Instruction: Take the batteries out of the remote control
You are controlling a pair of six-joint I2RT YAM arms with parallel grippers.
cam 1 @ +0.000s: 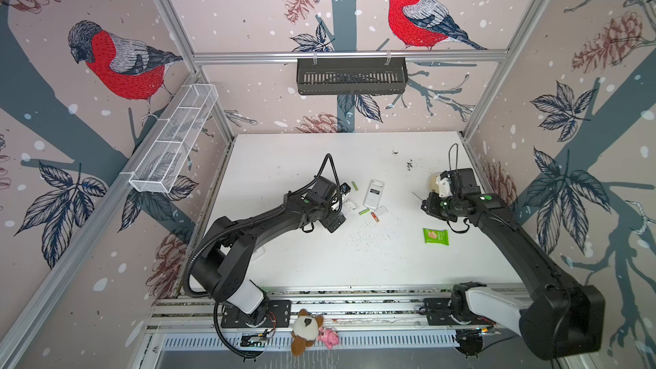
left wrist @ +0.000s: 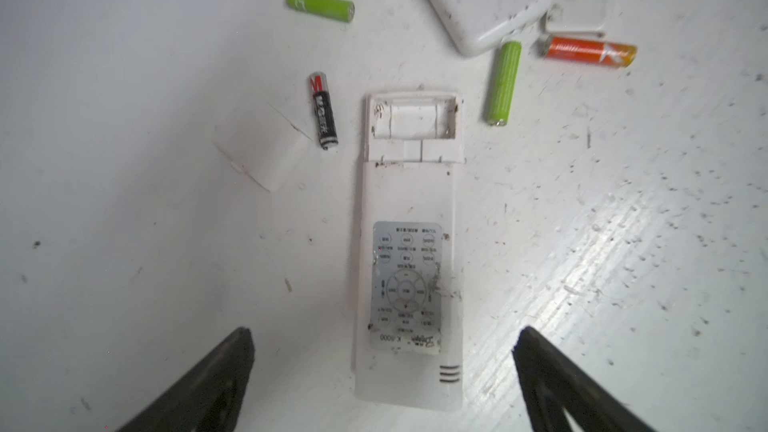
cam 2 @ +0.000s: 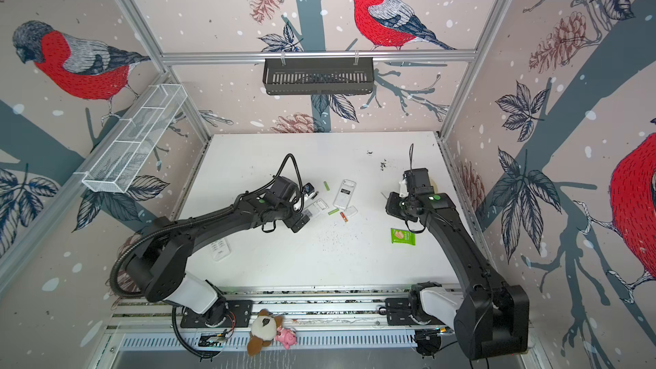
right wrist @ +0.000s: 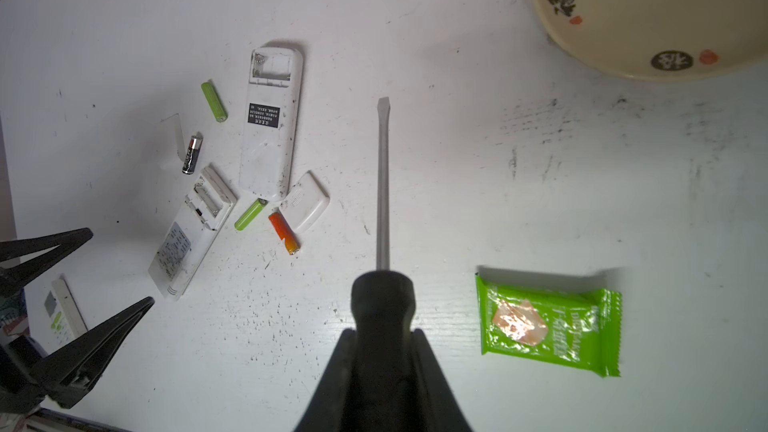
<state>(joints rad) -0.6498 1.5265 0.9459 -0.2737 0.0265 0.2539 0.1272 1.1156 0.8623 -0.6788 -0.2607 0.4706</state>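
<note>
A white remote control [left wrist: 409,201] lies on the table with its battery bay [left wrist: 415,118] uncovered; no battery shows in it. Loose batteries lie around it: a black one [left wrist: 323,110], two lime green ones [left wrist: 320,4] [left wrist: 504,81] and an orange-red one [left wrist: 590,51]. My left gripper [left wrist: 384,338] hangs open over the remote's near end, touching nothing; in a top view it [cam 1: 341,207] is beside the remote [cam 1: 349,206]. My right gripper [right wrist: 383,332] is shut on the black handle of a screwdriver [right wrist: 383,180], off to the right of the batteries.
A second white remote [right wrist: 270,126] with an open bay lies close by, with loose white covers [right wrist: 305,201] [left wrist: 262,143]. A green snack packet [cam 1: 435,236] and a cream bowl [right wrist: 648,14] are near the right arm. Another remote [cam 2: 220,248] lies under the left arm.
</note>
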